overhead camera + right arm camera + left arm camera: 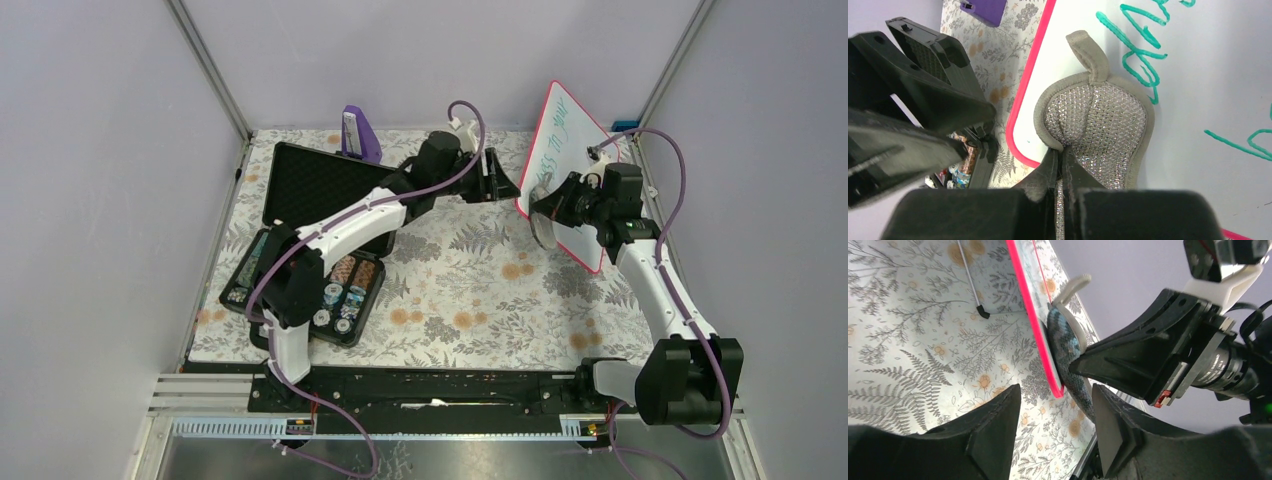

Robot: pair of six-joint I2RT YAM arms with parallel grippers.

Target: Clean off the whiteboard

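Note:
The whiteboard [578, 150] stands tilted on edge at the back right, with a red-pink rim and green handwriting [1143, 45]. My right gripper [556, 205] is shut on a grey, glittery scrubbing pad [1098, 120] and presses it against the board's lower left corner. The pad also shows in the top view [541, 222] and in the left wrist view [1067, 347]. My left gripper [503, 178] is open and empty, just left of the board's rim [1034, 320]. Its fingers [993, 432] stand short of the board's corner.
An open black case [318, 185] lies at the left, its lower half [312, 290] holding several small round items. A purple object [358, 133] stands at the back. A thin rod with a black tip [971, 285] lies behind the board. Walls close in on three sides.

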